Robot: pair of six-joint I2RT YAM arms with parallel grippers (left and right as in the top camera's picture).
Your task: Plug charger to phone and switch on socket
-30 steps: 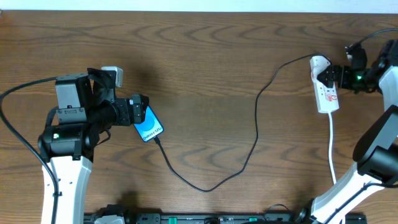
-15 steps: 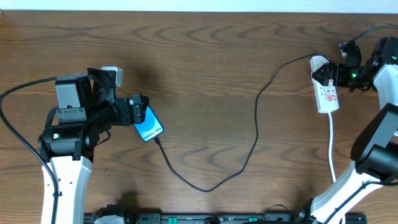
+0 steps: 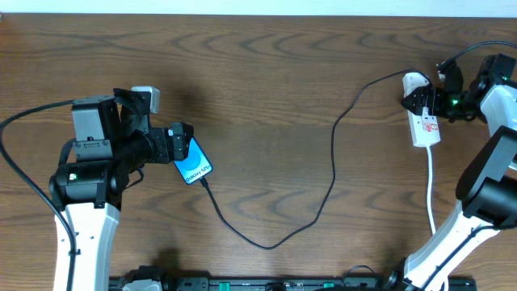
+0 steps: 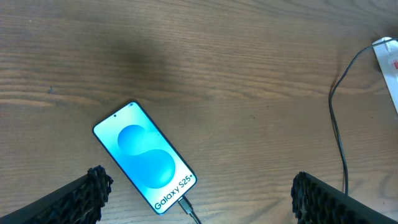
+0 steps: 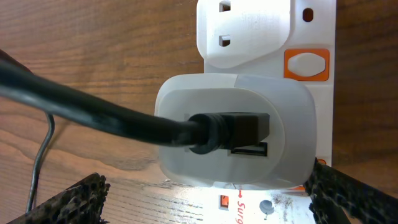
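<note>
Left claw [image 4: 202,190] spread wide, facing down; right claw [image 5: 208,196] spread wide, facing down.

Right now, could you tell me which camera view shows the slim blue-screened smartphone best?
The left wrist view: the slim blue-screened smartphone shows whole, its Galaxy lettering readable and the thin black cable at its lower end. Overhead, it is small, its upper end hidden under the left arm. The right wrist view does not show it.

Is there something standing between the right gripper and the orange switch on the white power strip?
Yes, partly. The white adapter with its black cable sits on the power strip directly ahead of the open right gripper. The orange switch lies past the adapter's far corner, itself uncovered.
</note>
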